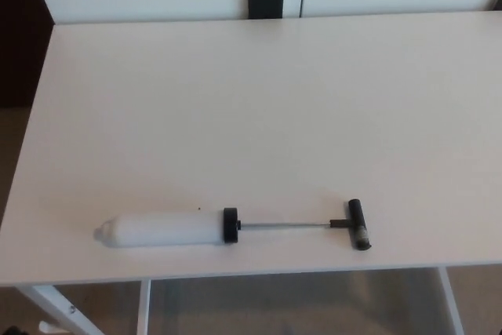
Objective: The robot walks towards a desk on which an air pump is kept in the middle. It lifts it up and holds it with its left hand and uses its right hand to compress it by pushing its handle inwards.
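Note:
An air pump [169, 228] lies flat on the white desk [259, 115], close to the front edge and left of the middle. Its white barrel points left and ends in a black collar [230, 225]. A thin metal rod [286, 226] runs right from the collar to a black T-handle [358, 224], so the handle stands pulled out. Only the tip of my left gripper shows in the head view, at the bottom-left corner.
White desk legs [55, 307] show under the front edge at lower left and lower right. A white wall panel with a small black block [265, 1] stands behind the desk's far edge. Dark floor lies past the desk's left side.

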